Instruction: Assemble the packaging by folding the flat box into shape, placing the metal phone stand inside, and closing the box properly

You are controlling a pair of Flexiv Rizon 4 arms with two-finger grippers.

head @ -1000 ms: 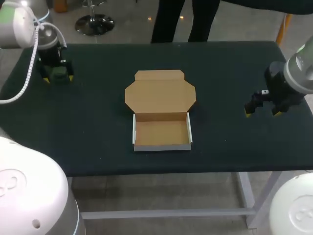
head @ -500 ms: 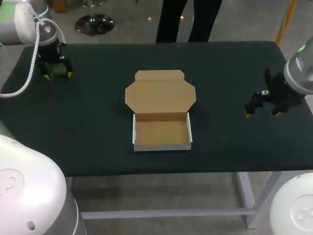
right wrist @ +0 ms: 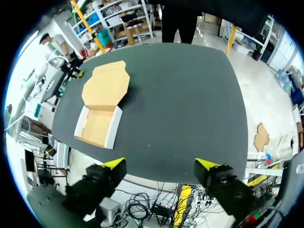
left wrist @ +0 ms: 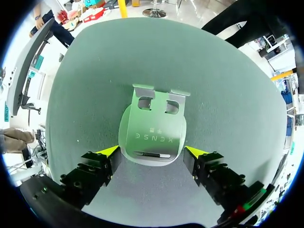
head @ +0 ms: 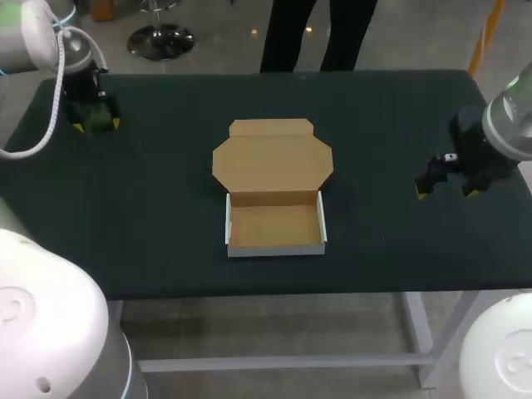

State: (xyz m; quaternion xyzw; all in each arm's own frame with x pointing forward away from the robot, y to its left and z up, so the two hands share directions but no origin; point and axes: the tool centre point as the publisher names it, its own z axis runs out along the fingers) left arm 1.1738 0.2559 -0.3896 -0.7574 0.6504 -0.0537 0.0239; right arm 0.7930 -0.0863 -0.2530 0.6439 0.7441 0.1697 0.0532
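The metal phone stand (left wrist: pixel 152 128) lies near the far left corner of the counter (head: pixel 158 216), and the left gripper (left wrist: pixel 151 151) is directly at it. In the left wrist view the stand's rounded base sits between the two yellow fingertips (left wrist: pixel 108 152), one tip on each side of it, but the gripper does not have the stand in its hold yet, with the fingers still wide apart. The stand's back plate, with two cut-outs and two small hooks at its end, points away from the gripper. In the head view the left gripper (head: pixel 94 125) covers most of the stand (head: pixel 100 118), which shows there only as a small greenish patch between the tips.

The box (head: pixel 274 187) is in the middle of the counter, well apart from both grippers. It is already folded into a shallow tray (head: pixel 274 226) with white outer walls, and its lid (head: pixel 273 158) lies flat and open toward the far edge. Nothing is inside the tray.

The right gripper (head: pixel 446 191) hangs near the right edge of the counter. Its fingers are spread wide and hold nothing (right wrist: pixel 160 166); in the right wrist view the box (right wrist: pixel 102 102) is far ahead of it and to one side
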